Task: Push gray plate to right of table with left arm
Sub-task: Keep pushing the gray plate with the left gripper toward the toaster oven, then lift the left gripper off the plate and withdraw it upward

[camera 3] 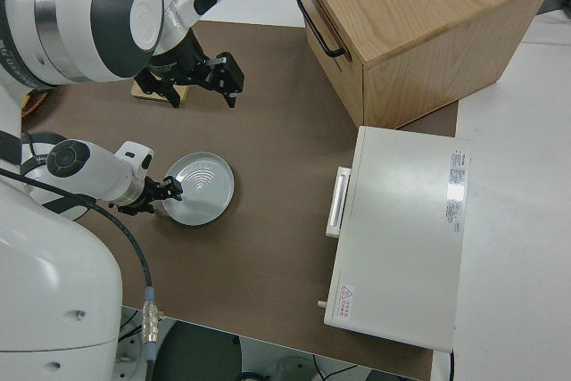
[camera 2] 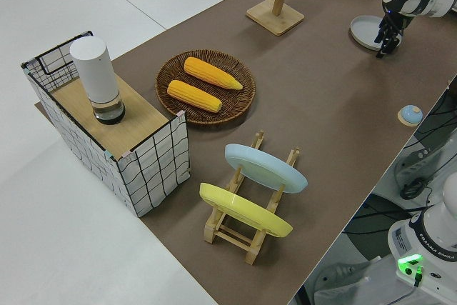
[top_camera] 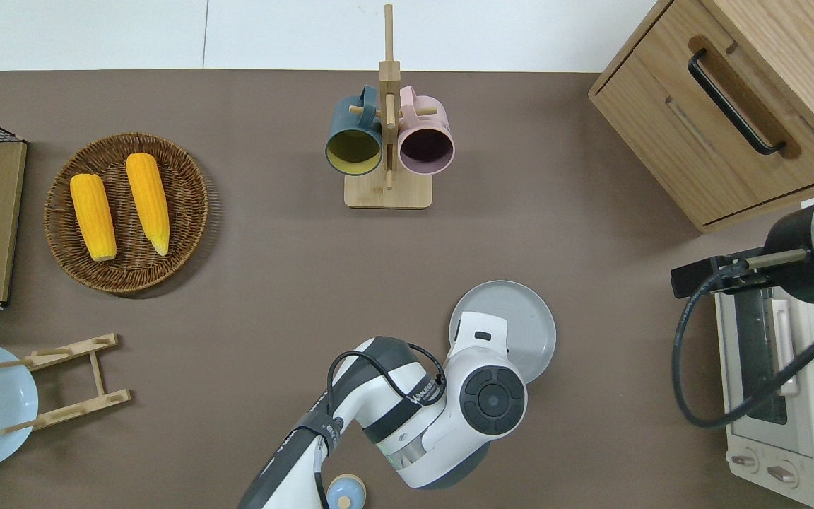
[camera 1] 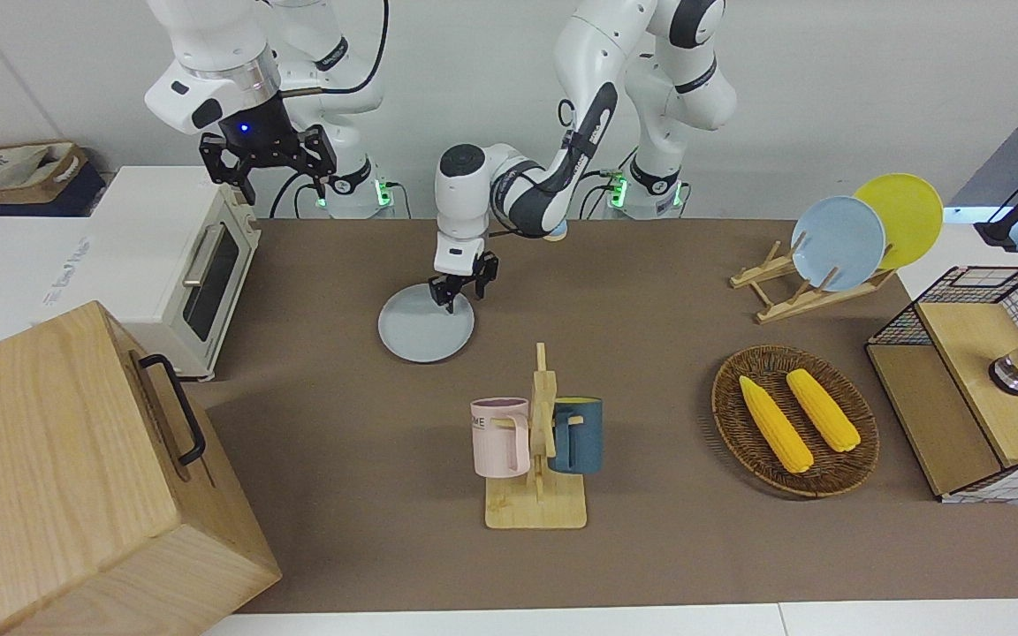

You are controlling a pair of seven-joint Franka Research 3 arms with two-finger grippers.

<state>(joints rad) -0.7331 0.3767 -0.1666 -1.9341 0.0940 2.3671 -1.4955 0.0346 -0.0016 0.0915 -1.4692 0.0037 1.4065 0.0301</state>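
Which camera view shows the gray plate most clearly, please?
The front view: the gray plate lies nearly whole, the left gripper at its rim. Overhead, the left arm hides part. The right side view shows it well; the left side view shows it small.

We see the left arm (camera 1: pixel 553 168) bent low, wrist vertical, its hand (camera 1: pixel 460 296) pointing straight down with fingers slightly apart; the right arm (camera 1: pixel 217 62) is parked, hand (camera 1: pixel 269 168) spread wide
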